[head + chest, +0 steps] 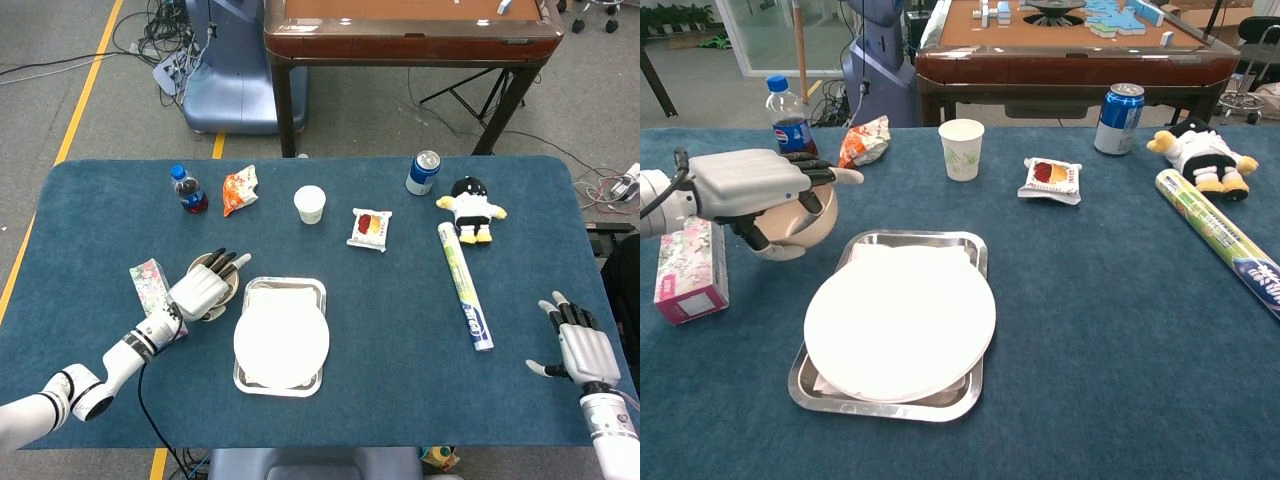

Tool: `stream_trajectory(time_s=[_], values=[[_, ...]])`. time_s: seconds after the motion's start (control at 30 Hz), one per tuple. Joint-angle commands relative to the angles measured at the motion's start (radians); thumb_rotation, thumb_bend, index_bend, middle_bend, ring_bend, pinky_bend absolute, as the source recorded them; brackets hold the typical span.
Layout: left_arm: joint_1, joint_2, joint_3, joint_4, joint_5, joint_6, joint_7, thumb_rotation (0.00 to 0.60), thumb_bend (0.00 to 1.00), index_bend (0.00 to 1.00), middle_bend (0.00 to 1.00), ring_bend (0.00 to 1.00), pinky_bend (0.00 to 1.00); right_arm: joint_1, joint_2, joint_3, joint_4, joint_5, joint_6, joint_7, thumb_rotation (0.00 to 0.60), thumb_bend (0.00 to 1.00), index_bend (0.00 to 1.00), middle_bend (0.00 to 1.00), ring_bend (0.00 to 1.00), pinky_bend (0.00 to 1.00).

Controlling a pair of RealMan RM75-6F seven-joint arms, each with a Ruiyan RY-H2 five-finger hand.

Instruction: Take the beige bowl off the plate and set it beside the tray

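Note:
My left hand [198, 291] [748, 183] grips the beige bowl [802, 224] [217, 300] by its rim, fingers over and inside it. The bowl is left of the steel tray [965, 397] [315, 285], just past the tray's far left corner and low over the blue cloth; whether it touches the cloth I cannot tell. A white plate [900, 322] [282, 337] lies bare on the tray. My right hand [582, 348] hovers open near the table's right front corner, far from all of this, and shows only in the head view.
A pink box [686, 270] lies just left of the bowl. Behind stand a cola bottle [789, 122], a snack bag [864, 141], a paper cup [962, 148], a snack packet [1051, 180], a can [1120, 118], a plush penguin [1201, 153] and a wrap roll [1220, 235].

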Motion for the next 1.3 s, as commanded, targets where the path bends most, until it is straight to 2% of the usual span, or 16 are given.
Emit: stream_trajectory(time_s=[0.03,0.33,0.5,0.7,0.87,1.13,1.3], values=[[-0.003,-0.024,0.013,0.052,0.005,-0.003,-0.046,0.600,0.32,0.65,0.03,0.00,0.00,0.003,-0.002,0.001,0.001,0.004,-0.003,-0.002,0.600,0.21,0.00,0.00,0.00,0.00],[-0.007,-0.062,0.045,0.149,0.022,-0.007,-0.126,0.600,0.32,0.63,0.03,0.00,0.00,0.012,-0.009,0.001,0.009,0.021,-0.015,-0.010,0.600,0.21,0.00,0.00,0.00,0.00],[-0.009,-0.064,0.057,0.152,0.026,-0.012,-0.145,0.600,0.32,0.53,0.03,0.00,0.00,0.015,-0.008,-0.002,0.010,0.021,-0.021,-0.008,0.600,0.21,0.00,0.00,0.00,0.00],[-0.014,-0.043,0.059,0.101,0.025,-0.012,-0.146,0.600,0.32,0.42,0.01,0.00,0.00,0.013,-0.007,-0.004,0.007,0.016,-0.014,-0.006,0.600,0.21,0.00,0.00,0.00,0.00],[-0.013,-0.012,0.046,0.044,0.014,0.003,-0.108,0.600,0.32,0.27,0.00,0.00,0.00,0.014,-0.006,-0.008,0.006,0.012,-0.015,-0.007,0.600,0.21,0.00,0.00,0.00,0.00],[-0.001,0.049,0.027,-0.059,-0.017,0.017,-0.027,0.600,0.32,0.19,0.00,0.00,0.00,0.013,-0.005,-0.012,-0.001,0.003,-0.007,-0.011,0.600,0.21,0.00,0.00,0.00,0.00],[0.018,0.110,0.015,-0.155,-0.038,0.044,0.045,0.600,0.32,0.18,0.00,0.00,0.00,0.012,-0.002,-0.015,-0.007,-0.006,0.000,-0.011,0.600,0.21,0.00,0.00,0.00,0.00]])
